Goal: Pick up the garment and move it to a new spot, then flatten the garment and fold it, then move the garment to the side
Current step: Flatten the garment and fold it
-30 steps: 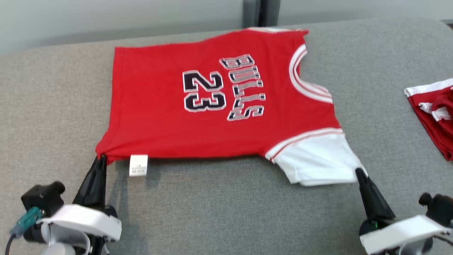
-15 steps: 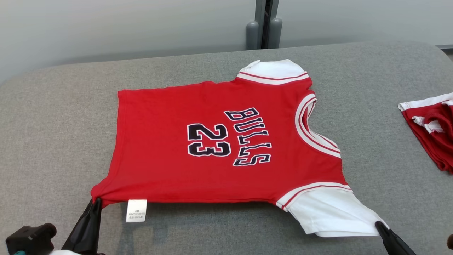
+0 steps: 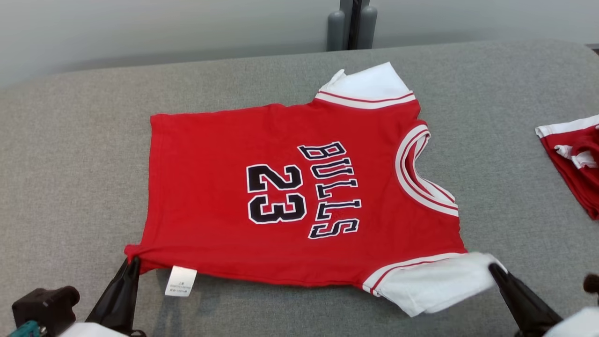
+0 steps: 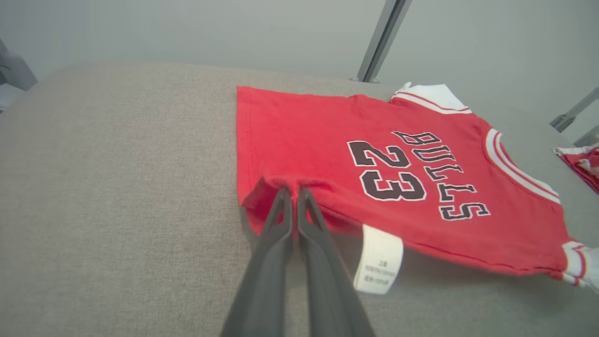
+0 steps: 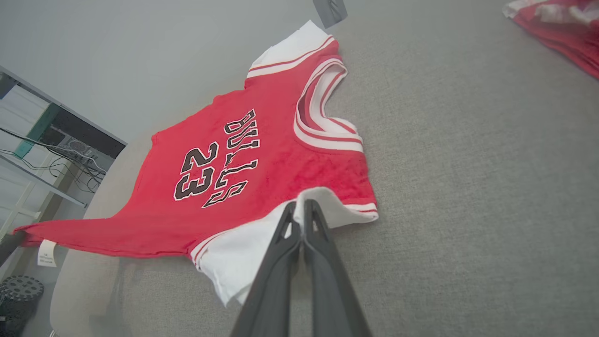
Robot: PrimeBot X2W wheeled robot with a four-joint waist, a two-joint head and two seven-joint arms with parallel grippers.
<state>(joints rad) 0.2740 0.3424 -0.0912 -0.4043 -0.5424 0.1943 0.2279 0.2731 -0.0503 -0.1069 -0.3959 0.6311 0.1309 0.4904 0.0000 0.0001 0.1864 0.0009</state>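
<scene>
A red jersey [image 3: 290, 201] with white sleeves, lettered BULLS 23 in black, lies spread face up at the centre of the frame on a grey pad [image 3: 70, 164], collar toward the right. The left gripper [image 3: 132, 262] is clamped on its hem corner at lower left. The right gripper [image 3: 493, 269] is clamped on the near white sleeve at lower right (that near edge hangs just off the pad, shadow beneath). The label [image 3: 181, 282] beside the left gripper carries print too small to read. A second garment [image 3: 575, 159], red and white, is cut off at the right edge.
</scene>
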